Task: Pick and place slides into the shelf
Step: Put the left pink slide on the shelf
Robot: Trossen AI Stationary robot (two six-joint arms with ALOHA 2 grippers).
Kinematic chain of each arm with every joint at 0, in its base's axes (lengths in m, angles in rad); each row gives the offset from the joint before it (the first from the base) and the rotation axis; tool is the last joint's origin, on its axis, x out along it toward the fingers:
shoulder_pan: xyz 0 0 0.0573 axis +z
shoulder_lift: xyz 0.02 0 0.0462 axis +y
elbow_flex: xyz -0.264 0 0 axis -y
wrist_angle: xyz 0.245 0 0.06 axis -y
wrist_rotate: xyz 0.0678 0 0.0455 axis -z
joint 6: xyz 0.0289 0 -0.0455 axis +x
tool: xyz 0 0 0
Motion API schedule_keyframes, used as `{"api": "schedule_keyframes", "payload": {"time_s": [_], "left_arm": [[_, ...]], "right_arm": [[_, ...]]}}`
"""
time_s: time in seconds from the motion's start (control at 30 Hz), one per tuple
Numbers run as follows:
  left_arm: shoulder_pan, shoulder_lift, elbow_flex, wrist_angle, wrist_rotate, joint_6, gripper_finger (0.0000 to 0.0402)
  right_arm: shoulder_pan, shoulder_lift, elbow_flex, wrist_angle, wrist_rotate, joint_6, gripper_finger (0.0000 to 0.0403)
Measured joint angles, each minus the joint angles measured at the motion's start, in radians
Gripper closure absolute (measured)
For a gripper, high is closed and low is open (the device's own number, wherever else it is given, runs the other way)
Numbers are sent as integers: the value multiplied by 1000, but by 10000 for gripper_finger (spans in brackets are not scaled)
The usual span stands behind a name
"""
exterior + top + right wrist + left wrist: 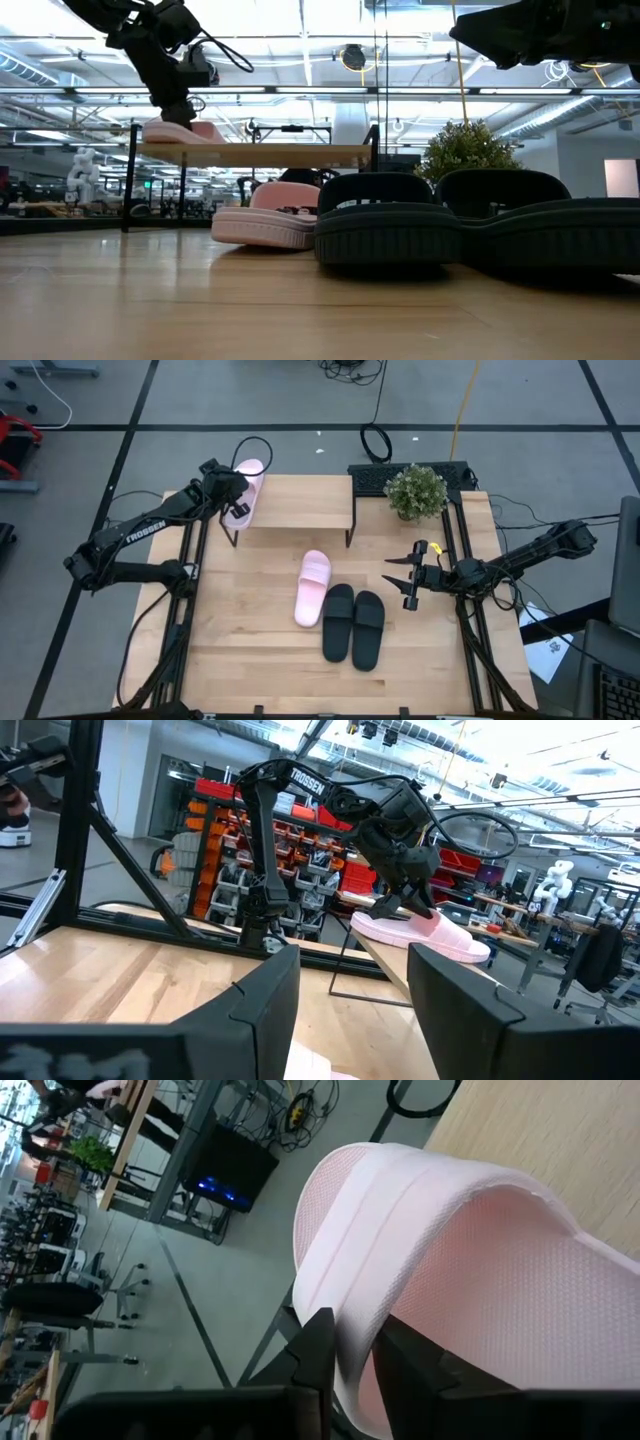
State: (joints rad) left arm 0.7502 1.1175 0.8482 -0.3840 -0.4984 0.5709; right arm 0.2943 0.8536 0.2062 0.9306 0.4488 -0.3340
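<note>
pale pink mesh-textured slide (480,1250) lies on the shelf (295,510), left tool (238,500) pinching its edge.

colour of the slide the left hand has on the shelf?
Light pink slide, pinched by the left hand; the left wrist view shows it best.

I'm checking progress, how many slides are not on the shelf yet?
3: one pink slide on the table in front of the shelf, and the black pair right beside it. The fourth, pink, sits on the shelf's left end in the left pincer.
</note>
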Motion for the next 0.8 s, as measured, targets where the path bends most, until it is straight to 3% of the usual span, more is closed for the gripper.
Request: {"api": "schedule_keyframes", "payload": {"time_s": [0.2, 0.53, 0.8], "left_arm": [[0, 0, 0, 0, -34, 2, 309], [0, 0, 0, 5, -53, 40, 309], [0, 0, 0, 46, 0, 14, 309]], "right_arm": [[0, 0, 0, 0, 0, 0, 225], [0, 0, 0, 0, 0, 5, 225], [0, 0, 0, 0, 0, 6, 225]]}}
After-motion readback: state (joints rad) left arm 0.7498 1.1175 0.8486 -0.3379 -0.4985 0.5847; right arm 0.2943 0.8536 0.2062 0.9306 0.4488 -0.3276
